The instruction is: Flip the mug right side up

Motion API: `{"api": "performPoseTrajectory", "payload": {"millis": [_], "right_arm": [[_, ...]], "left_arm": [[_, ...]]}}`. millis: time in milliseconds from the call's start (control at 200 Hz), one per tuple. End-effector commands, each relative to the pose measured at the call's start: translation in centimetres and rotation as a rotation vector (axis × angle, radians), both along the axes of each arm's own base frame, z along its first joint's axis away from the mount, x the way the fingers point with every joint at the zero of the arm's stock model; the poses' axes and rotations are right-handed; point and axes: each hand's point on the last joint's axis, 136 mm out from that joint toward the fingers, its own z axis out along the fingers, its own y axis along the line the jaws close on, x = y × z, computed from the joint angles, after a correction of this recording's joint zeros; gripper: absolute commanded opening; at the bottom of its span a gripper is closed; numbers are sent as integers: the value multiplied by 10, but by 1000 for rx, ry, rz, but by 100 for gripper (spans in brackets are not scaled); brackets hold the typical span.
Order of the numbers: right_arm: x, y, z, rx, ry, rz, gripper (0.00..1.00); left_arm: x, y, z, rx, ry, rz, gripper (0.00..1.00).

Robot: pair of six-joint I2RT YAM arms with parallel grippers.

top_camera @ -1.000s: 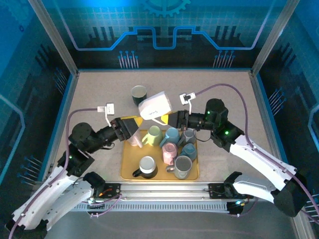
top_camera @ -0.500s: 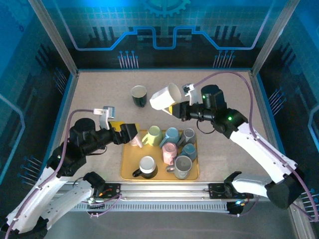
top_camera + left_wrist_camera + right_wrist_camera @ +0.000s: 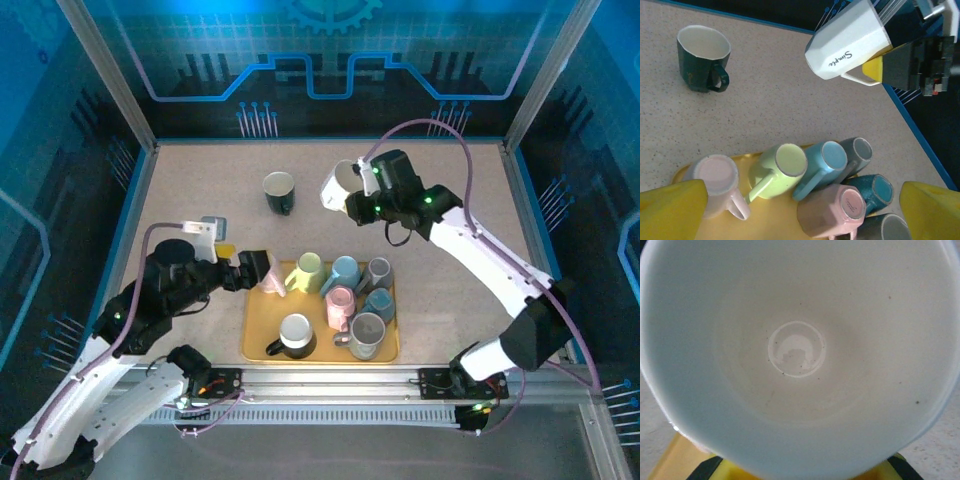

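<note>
Since the earlier frame, my right arm had carried the white mug [image 3: 338,187] from just beyond the yellow tray [image 3: 257,340] to the upper centre of the overhead view. My right gripper [image 3: 356,205] was clamped at its handle, holding it tilted in the air, right of a dark green mug [image 3: 279,190]. My left gripper [image 3: 262,272] hung wide open and empty at the tray's left edge. I judged the turning nearly finished; the next move called for levelling the mug and lowering it onto bare table [image 3: 200,200].

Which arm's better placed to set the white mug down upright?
Right. The right pincer is shut on the white mug, holding it above bare table beyond the tray. The left pincer hangs open and empty by the tray's corner.
</note>
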Motion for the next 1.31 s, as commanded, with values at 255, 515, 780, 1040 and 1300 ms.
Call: {"api": "performPoseTrajectory", "payload": {"millis": [255,515,780,1040,1300], "right_arm": [[68,21,-18,-216,-55,-57,0],[98,55,-64,-263,32,-27,0],[114,71,-100,-309,92,-16,0],[119,81,-117,-311,116,-14,0],[120,87,-138,-343,139,-12,0]], "left_arm": [[5,7,-9,108,-21,5,99],[5,12,-10,167,-55,1,99],[5,9,-19,153,-50,-8,99],[5,8,-19,146,-54,-12,99],[5,8,-19,141,-53,-12,99]]}}
